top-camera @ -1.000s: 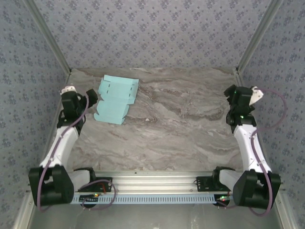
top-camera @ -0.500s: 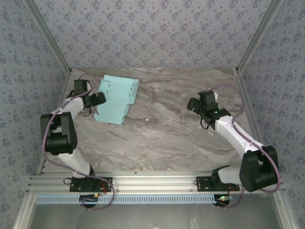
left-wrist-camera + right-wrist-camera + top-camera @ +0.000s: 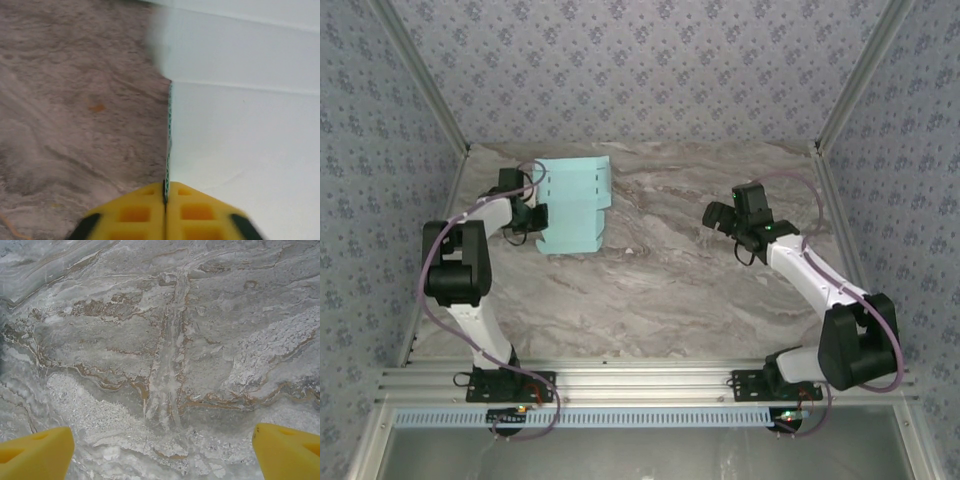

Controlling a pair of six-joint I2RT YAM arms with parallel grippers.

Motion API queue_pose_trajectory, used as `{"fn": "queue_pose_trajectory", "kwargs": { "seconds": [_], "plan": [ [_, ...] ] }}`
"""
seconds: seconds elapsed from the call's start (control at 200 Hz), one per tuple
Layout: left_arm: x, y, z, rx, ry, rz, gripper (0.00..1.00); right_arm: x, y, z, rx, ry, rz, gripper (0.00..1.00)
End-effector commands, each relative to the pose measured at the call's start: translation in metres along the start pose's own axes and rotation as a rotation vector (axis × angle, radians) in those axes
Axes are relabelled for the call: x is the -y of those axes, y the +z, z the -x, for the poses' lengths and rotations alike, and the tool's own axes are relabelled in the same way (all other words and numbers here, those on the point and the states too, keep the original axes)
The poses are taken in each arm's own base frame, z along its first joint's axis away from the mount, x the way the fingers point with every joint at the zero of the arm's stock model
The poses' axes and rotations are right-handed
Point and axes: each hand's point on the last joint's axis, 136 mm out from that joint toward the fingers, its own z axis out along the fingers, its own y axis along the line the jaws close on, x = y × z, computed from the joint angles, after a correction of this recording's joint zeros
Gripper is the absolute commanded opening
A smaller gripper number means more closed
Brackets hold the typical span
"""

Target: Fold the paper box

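Now left jaws pinched on paper box (image 3: 572, 205) left edge — right jaws spread, well apart over table (image 3: 650, 290).

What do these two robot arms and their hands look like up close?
The left arm and right arm have white tube-like links joined by chunky black joints, each trailed by a looping purplish cable. The left hand and right hand are black, ending in bright yellow fingertips.
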Motion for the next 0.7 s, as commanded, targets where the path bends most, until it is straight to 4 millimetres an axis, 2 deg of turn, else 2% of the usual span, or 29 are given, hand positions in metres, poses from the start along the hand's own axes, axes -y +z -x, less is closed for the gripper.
{"fn": "queue_pose_trajectory", "kwargs": {
  "seconds": [0.0, 0.06, 0.14, 0.205, 0.27, 0.35, 0.41, 0.465, 0.565, 0.63, 0.665, 0.68, 0.695],
  "plan": [
    [-0.001, 0.002, -0.003, -0.041, -0.019, 0.003, 0.0, -0.009, -0.001, 0.003, -0.014, 0.0, 0.012, 0.94],
    [0.004, 0.002, -0.006, -0.04, -0.015, -0.002, 0.0, -0.01, 0.001, 0.001, -0.017, 0.003, 0.02, 0.94],
    [0.024, -0.005, -0.011, -0.033, -0.001, -0.036, 0.0, -0.015, 0.003, -0.001, -0.038, -0.013, 0.048, 0.94],
    [0.05, -0.014, -0.013, -0.001, 0.011, -0.079, 0.0, -0.022, 0.003, -0.004, -0.064, -0.028, 0.08, 0.94],
    [0.085, -0.025, -0.02, 0.031, 0.043, -0.129, 0.0, -0.033, 0.001, -0.007, -0.093, -0.028, 0.138, 0.94],
    [0.122, -0.034, -0.035, 0.047, 0.102, -0.134, 0.0, -0.05, -0.001, -0.012, -0.142, -0.027, 0.219, 0.95],
    [0.143, -0.037, -0.046, 0.063, 0.146, -0.126, 0.0, -0.056, -0.002, -0.011, -0.163, -0.025, 0.238, 0.94],
    [0.157, -0.037, -0.054, 0.072, 0.156, -0.132, 0.0, -0.052, -0.001, -0.006, -0.161, -0.027, 0.198, 0.93],
    [0.181, -0.036, -0.063, 0.074, 0.183, -0.182, 0.0, -0.03, 0.011, -0.002, -0.177, -0.015, 0.105, 0.93],
    [0.189, -0.034, -0.068, 0.076, 0.216, -0.194, 0.0, -0.019, 0.021, 0.0, -0.225, 0.02, 0.075, 0.93],
    [0.192, -0.033, -0.071, 0.075, 0.229, -0.2, 0.0, -0.011, 0.029, -0.005, -0.272, 0.039, 0.045, 0.91],
    [0.193, -0.031, -0.072, 0.074, 0.232, -0.203, 0.0, -0.013, 0.03, 0.002, -0.268, 0.044, 0.045, 0.9],
    [0.194, -0.03, -0.073, 0.071, 0.234, -0.207, 0.0, -0.011, 0.033, 0.0, -0.285, 0.05, 0.033, 0.89]
  ]
}}
